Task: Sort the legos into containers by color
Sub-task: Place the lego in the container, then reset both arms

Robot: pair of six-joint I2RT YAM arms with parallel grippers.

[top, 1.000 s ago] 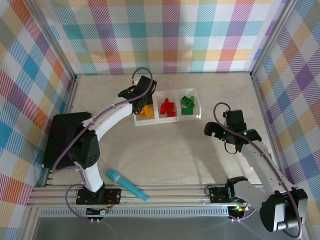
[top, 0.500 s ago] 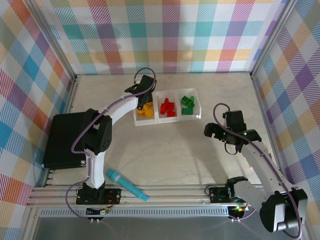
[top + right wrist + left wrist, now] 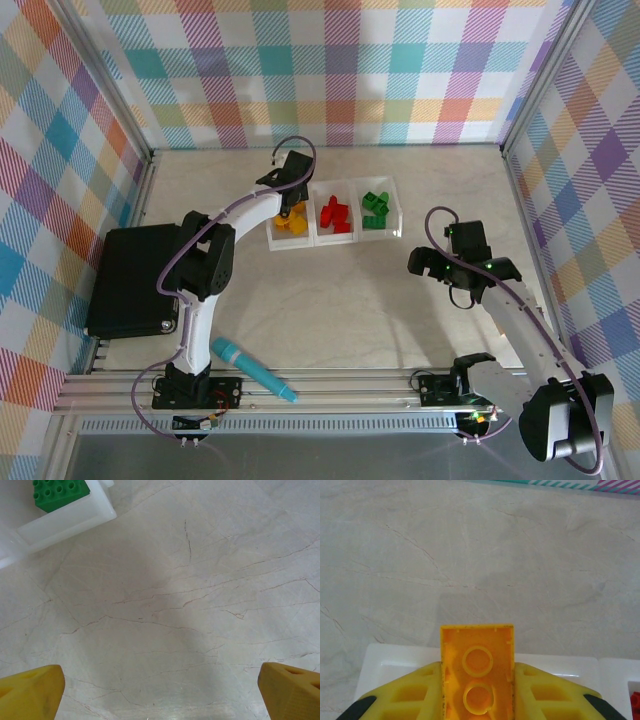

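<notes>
Looking down through the top camera, I see the tray [image 3: 333, 243] in the upper middle of the frame, its three compartments side by side. Yellow-orange bricks [image 3: 290, 225] lie in the left one, red bricks [image 3: 337, 214] in the middle one and green bricks [image 3: 376, 210] in the right one.

The left gripper [image 3: 291, 210] hangs over the left compartment, at the tray's upper left corner. On its wrist camera the left gripper [image 3: 477, 672] sits at the bottom centre, jaws pinched on one yellow-orange brick [image 3: 477, 660] (hollow underside toward the lens). That brick stands lengthwise between the fingers [image 3: 415, 692], and its far end pokes past the white rim of the tray [image 3: 395, 652], with bare table [image 3: 480, 555] filling the upper part of the frame.

The right gripper [image 3: 425, 263] hovers at middle right, below and to the right of the tray, well apart from it. On its wrist camera the right gripper [image 3: 160, 695] has its jaws spread wide with nothing between them, one yellow finger [image 3: 30, 692] in each lower corner. A green brick [image 3: 60, 492] shows inside the tray wall [image 3: 65, 522] at upper left.

A teal pen [image 3: 252, 368] lies at lower left, and a black box [image 3: 125, 280] sits at the left edge.
</notes>
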